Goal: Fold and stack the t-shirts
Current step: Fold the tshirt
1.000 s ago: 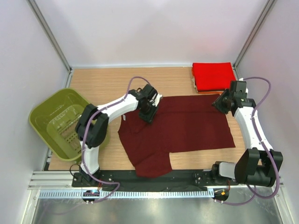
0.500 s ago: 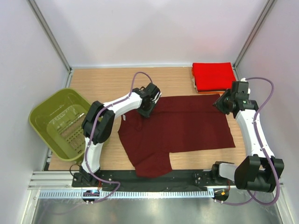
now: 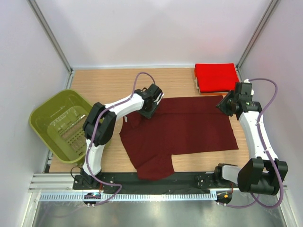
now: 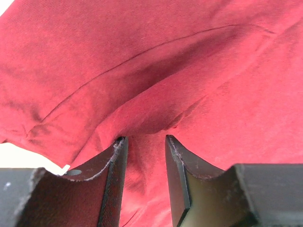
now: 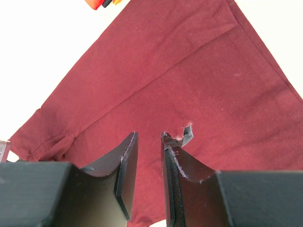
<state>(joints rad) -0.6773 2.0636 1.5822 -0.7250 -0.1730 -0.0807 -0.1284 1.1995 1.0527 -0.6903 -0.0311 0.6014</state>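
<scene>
Left end effector (image 4: 145,139) half open around a fold of the maroon t-shirt (image 3: 189,125); right end effector (image 5: 148,135) narrowly open, empty.

The dark maroon t-shirt (image 3: 189,127) is soft matt cloth; the bright red t-shirt (image 3: 216,77) at the far right is matt cloth too; the table (image 3: 104,85) is smooth pale wood; the basket (image 3: 40,108) on the left is green plastic, a bit shiny; the left gripper (image 4: 146,142) has dark matt fingers (image 4: 111,184), rough at the edges.
</scene>
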